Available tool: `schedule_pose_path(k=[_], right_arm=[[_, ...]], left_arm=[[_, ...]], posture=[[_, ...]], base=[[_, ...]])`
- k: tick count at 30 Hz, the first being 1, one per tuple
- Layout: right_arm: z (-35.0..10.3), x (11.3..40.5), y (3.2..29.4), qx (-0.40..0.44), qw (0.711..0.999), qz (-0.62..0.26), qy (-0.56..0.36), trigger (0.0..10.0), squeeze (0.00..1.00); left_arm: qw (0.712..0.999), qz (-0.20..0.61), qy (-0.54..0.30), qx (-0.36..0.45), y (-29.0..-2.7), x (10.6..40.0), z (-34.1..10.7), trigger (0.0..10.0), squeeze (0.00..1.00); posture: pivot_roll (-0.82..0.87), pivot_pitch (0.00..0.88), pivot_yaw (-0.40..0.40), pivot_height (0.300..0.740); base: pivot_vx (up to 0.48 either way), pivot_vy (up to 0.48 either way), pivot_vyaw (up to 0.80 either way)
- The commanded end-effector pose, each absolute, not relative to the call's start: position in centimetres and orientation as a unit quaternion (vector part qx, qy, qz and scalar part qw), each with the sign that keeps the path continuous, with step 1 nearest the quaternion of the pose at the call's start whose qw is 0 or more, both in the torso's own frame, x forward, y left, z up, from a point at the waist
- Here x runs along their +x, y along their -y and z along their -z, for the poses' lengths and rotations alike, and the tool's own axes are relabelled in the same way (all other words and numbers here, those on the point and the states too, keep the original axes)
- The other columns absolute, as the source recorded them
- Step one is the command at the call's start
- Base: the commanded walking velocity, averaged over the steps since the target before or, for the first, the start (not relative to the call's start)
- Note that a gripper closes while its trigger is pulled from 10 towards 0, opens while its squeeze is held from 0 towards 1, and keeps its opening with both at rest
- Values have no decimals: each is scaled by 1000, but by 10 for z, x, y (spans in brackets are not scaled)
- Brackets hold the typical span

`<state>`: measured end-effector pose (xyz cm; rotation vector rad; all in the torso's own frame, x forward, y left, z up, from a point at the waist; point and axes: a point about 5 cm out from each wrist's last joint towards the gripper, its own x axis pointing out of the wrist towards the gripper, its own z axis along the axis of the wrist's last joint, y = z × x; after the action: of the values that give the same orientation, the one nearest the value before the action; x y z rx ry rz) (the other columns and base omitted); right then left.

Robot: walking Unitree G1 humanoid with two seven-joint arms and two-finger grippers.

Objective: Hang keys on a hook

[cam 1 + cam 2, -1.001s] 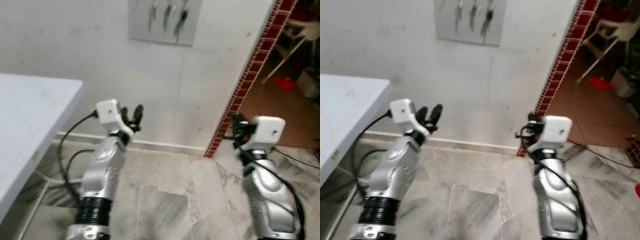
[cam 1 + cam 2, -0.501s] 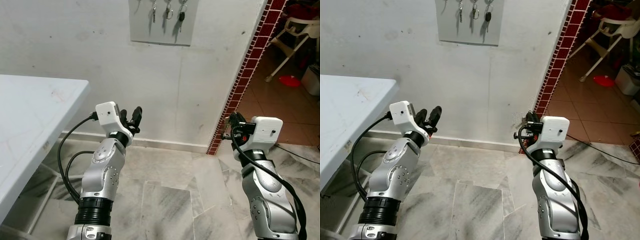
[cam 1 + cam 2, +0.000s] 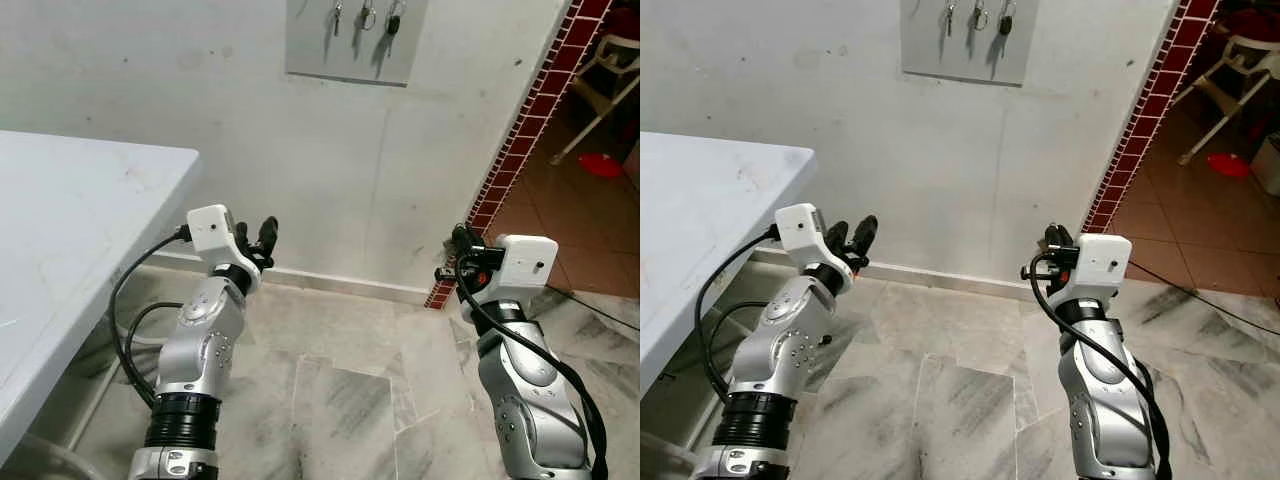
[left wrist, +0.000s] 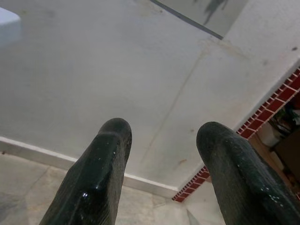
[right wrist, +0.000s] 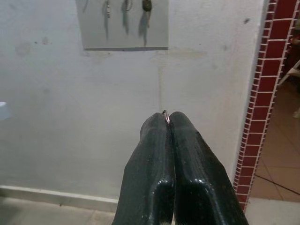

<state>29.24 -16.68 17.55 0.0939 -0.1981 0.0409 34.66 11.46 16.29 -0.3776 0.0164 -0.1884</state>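
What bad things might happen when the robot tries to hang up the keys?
1. The right gripper pinches just a tiny bit of metal ring at its fingertips, so the keys might slip out.
2. The key board is high on the wall, well above both grippers, so the reach might fall short.
3. Three keys already hang there, so the new set could knock them.

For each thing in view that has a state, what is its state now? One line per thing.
left tool: open, holding nothing, raised toward the wall.
right tool: shut on a small metal ring at the tips.
key board: fixed on the wall, three sets of keys hanging.
white table: standing at the robot's left.
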Motion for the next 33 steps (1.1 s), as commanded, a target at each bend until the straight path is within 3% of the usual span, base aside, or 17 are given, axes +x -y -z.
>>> schedule_pose_path(k=[1, 13, 26, 33], right_arm=[[-181, 291, 170, 44, 993, -14, 112, 10000, 0], [-185, 290, 171, 41, 991, -11, 125, 10000, 0], [-209, 295, 213, 10, 985, 33, 168, 10000, 0], [-206, 295, 207, 19, 985, 26, 168, 10000, 0]], left_arm=[[978, 100, -10, -182, -113, 348, -164, 10000, 0], [978, 106, 6, -180, -114, 348, -170, 10000, 0], [977, 137, 54, -155, -123, 350, -194, 10000, 0], [977, 130, 59, -157, -128, 352, -196, 10000, 0]], posture=[[4, 108, 1, 740], [4, 107, 2, 740], [11, 112, 5, 740], [14, 105, 13, 740]], base=[[0, 0, 0], [282, 0, 0], [455, 0, 0], [454, 0, 0]])
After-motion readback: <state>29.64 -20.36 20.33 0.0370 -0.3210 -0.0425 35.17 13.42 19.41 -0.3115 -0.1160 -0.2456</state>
